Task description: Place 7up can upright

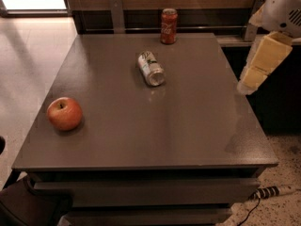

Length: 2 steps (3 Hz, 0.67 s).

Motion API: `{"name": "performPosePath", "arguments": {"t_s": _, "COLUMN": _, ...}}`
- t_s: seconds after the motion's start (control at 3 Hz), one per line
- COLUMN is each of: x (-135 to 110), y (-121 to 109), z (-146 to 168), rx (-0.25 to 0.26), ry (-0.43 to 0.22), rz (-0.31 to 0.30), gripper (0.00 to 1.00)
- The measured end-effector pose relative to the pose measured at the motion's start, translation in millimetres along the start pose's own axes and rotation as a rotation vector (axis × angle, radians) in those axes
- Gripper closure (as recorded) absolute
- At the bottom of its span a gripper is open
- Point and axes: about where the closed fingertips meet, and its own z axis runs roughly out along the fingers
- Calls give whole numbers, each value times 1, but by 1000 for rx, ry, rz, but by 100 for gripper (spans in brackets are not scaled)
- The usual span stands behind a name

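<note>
7up can (151, 68) lies on its side just in front of the red cola can (169, 26). gripper (249, 79) hangs well right of the cola can, grasp state: open, holding nothing. risk: an off-centre touch rolls the can away.

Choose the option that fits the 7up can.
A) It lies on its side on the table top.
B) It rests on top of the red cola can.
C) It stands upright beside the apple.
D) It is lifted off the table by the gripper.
A: the 7up can lies on its side on the table, untouched, while the gripper hangs apart from it by the table's right edge.
</note>
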Motion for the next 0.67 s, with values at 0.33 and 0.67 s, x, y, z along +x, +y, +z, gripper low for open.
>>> {"name": "performPosePath", "arguments": {"t_s": 0.33, "x": -36, "y": -38, "z": 18, "rx": -27, "ry": -37, "rz": 120, "gripper": 0}}
{"name": "performPosePath", "arguments": {"t_s": 0.67, "x": -81, "y": -61, "z": 40, "rx": -38, "ry": -101, "rz": 254, "gripper": 0}}
